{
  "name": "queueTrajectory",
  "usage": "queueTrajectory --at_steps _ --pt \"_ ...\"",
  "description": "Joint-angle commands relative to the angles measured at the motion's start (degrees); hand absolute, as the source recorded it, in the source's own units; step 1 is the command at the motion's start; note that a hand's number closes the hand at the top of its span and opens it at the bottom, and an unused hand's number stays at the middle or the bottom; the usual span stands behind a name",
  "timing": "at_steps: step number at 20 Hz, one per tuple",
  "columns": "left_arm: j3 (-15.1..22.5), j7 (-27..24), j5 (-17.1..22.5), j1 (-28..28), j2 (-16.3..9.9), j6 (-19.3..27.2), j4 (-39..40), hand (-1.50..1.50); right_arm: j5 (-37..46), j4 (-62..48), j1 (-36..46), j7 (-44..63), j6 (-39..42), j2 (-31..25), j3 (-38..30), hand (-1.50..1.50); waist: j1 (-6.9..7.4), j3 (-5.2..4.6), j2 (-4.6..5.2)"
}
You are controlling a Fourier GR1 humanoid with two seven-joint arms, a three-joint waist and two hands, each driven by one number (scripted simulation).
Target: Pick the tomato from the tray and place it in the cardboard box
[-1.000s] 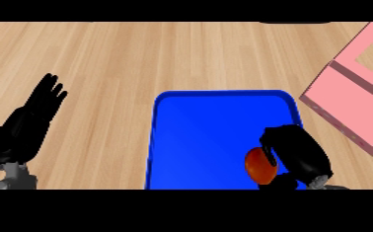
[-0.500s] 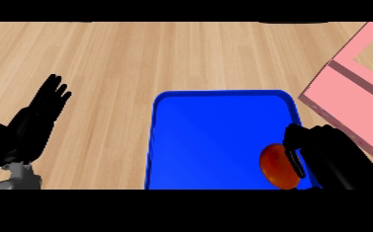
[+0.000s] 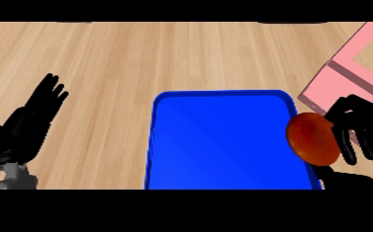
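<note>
- The round red-orange tomato [image 3: 312, 138] is held by the black right hand [image 3: 350, 127], whose fingers are curled round its right side; it is seen over the right rim of the flat blue rectangular tray [image 3: 218, 142], near the tabletop's right edge.
- The tomato is judged light, smooth and easily bruised, so slipping is a risk; hold is best kept across its widest part.
- It appears slightly oval, its long axis running roughly from the tabletop's near edge to its far edge; no stem end can be made out.
- The pink-sided cardboard box [image 3: 342, 73] lies just beyond, at the right edge.
- The black left hand [image 3: 33, 122] rests open, fingers up, near the left edge.
</note>
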State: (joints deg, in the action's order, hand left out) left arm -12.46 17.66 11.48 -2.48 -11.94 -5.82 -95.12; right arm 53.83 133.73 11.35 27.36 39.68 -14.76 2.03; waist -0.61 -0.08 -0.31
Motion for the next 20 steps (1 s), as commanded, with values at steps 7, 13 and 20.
queueTrajectory --at_steps 7,13,20 --pt "-0.2 -4.4 -0.3 0.8 1.0 -1.2 2.3 0.00 -7.1 -1.8 17.6 5.5 8.1 -2.8 -21.3 1.50 0.52 0.05 0.22" --pt "-1.2 -0.3 1.0 1.9 -0.7 -2.4 -1.0 0.00 -9.1 -12.3 13.0 -6.9 4.3 -12.8 -28.1 1.50 0.65 0.10 0.32" --pt "-1.1 0.3 0.3 -0.9 -0.5 -1.6 0.9 0.00 -5.3 -23.9 11.5 -15.2 -8.3 -12.5 -24.3 1.50 0.86 0.09 0.39"
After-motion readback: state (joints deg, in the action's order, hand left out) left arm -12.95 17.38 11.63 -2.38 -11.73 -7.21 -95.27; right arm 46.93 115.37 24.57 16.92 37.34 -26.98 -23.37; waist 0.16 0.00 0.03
